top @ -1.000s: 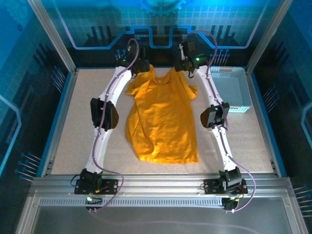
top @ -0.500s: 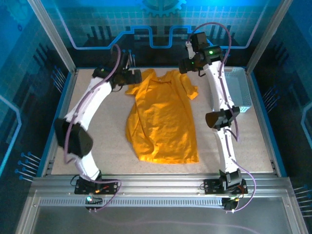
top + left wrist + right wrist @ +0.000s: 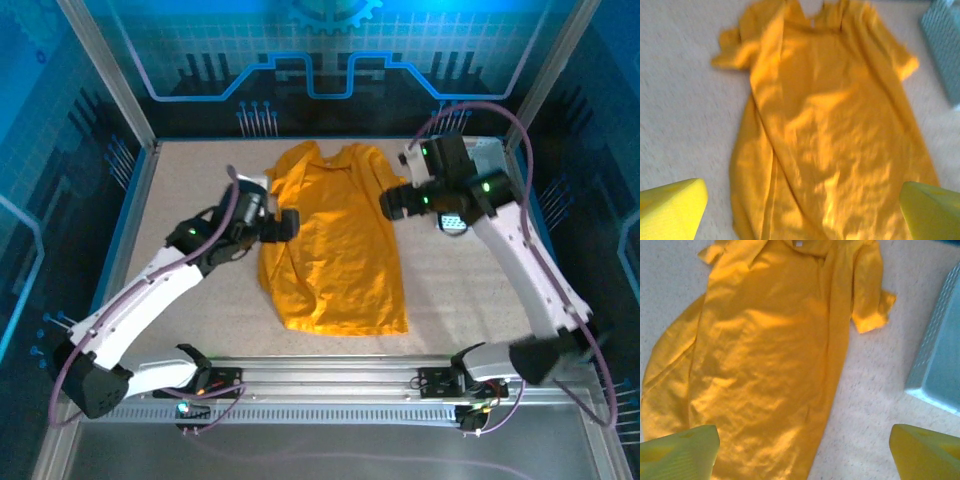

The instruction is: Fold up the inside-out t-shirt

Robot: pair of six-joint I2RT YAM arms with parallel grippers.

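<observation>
The inside-out t-shirt [image 3: 335,250] lies spread flat in the middle of the table, plain orange-yellow, collar at the far end and hem toward the arm bases. A long crease runs down its left side [image 3: 775,150]. My left gripper [image 3: 285,225] hovers over the shirt's left edge, open, with cloth and some bare table seen below between its yellow fingers [image 3: 672,210]. At the shirt's right edge, level with the sleeve [image 3: 870,315], my right gripper [image 3: 395,203] also hangs open and holds nothing. In the right wrist view its fingers [image 3: 927,452] frame the shirt's [image 3: 765,360] right edge and bare table.
A pale perforated plastic basket [image 3: 455,222] stands at the back right, largely behind my right arm; its wall [image 3: 940,360] is close to the shirt's right sleeve. Blue side walls and a metal rail at the near edge bound the speckled table [image 3: 170,200].
Both grippers have drawn back from the shirt's shoulders at the far end toward its middle and have opened wider. The shirt stays flat on the table.
</observation>
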